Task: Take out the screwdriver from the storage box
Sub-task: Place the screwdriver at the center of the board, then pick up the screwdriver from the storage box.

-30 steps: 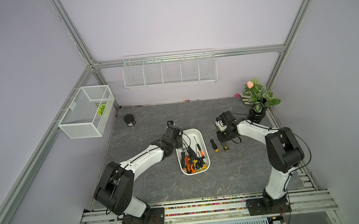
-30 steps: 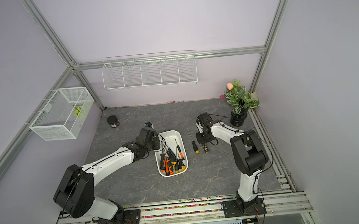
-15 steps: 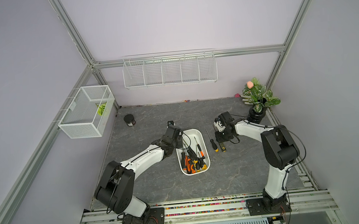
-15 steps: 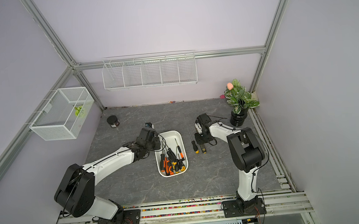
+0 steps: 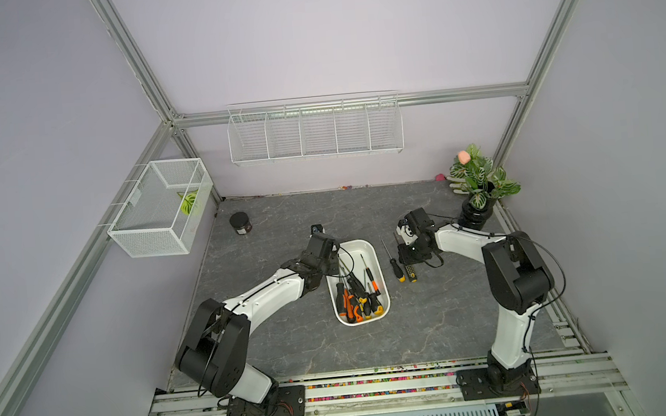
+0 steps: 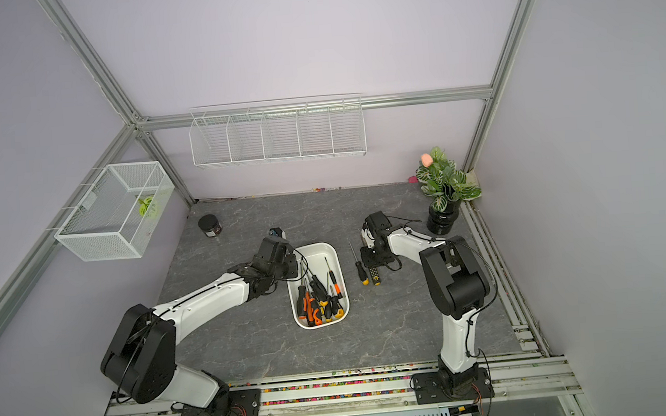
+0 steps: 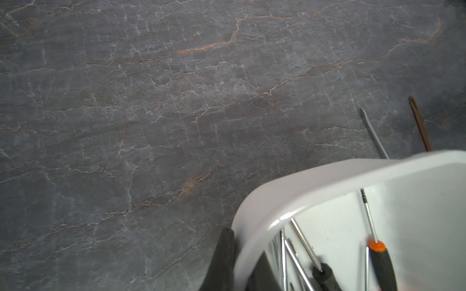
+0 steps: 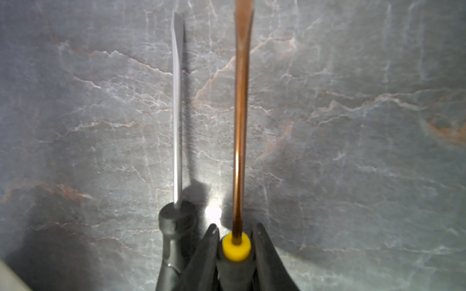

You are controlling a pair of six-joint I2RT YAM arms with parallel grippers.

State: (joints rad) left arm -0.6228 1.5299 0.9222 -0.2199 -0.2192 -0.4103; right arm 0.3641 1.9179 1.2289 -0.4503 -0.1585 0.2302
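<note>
The white storage box (image 5: 370, 245) (image 6: 320, 247) sits mid-table with several black-and-orange screwdrivers (image 5: 356, 294) inside. My left gripper (image 5: 331, 267) (image 7: 243, 245) is shut on the box's left wall (image 7: 327, 173), one finger outside and one inside. Two screwdrivers lie on the table right of the box. One has a silver shaft (image 5: 395, 267) (image 8: 177, 113). The other has a copper shaft and a yellow collar (image 8: 240, 126) (image 5: 410, 272). My right gripper (image 5: 407, 262) (image 8: 235, 226) straddles that handle, its jaws slightly apart, with a thin gap at one finger.
A black jar (image 5: 240, 223) stands at the back left. A potted plant (image 5: 477, 189) stands at the back right, close behind my right arm. A wire-mesh basket (image 5: 160, 208) hangs on the left wall. A long wire rack (image 5: 314, 131) hangs on the back wall.
My right gripper's jaws have eased apart around the copper-shaft screwdriver's handle, and the right arm's elbow has shifted a little. The left arm and the box have not moved.
</note>
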